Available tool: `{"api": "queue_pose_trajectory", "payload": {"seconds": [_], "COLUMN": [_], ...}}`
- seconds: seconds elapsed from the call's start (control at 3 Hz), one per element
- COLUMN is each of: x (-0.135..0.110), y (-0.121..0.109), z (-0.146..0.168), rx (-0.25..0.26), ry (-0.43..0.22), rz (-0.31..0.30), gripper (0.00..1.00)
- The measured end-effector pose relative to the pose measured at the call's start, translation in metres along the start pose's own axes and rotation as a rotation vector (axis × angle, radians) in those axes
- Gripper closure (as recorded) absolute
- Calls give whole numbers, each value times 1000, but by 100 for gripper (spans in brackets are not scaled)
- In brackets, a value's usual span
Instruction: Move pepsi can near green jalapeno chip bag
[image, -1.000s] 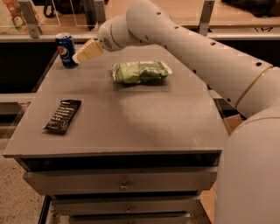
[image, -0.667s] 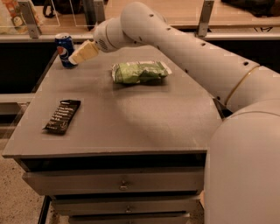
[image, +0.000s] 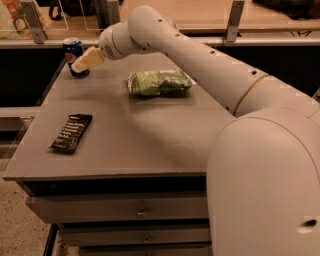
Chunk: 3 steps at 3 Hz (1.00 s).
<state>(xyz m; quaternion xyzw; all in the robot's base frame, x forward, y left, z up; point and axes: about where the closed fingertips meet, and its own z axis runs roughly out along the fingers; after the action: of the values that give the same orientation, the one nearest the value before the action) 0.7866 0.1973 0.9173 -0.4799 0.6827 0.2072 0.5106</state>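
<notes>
can (image: 72, 49): lower right side hidden behind gripper (image: 80, 64) at table's (image: 150, 150) far left corner;
wrapper (image: 71, 132): print too small to read;
arm (image: 210, 65): base cut off by right and bottom edges;
drawers (image: 100, 212): lowest cut off at bottom edge

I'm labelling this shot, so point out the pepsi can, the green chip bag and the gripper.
pepsi can (image: 71, 51): camera view, upper blue side.
green jalapeno chip bag (image: 159, 82): camera view, middle of its front.
gripper (image: 78, 65): camera view, its tip, beside the can.
</notes>
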Motion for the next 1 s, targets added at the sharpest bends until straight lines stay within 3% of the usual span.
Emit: {"api": "queue_pose_trajectory", "payload": {"seconds": [1.0], "x": [-6], "y": [1], "z": [28], "rx": [-26], "ry": [-24], "rz": [13], "gripper": [0]}}
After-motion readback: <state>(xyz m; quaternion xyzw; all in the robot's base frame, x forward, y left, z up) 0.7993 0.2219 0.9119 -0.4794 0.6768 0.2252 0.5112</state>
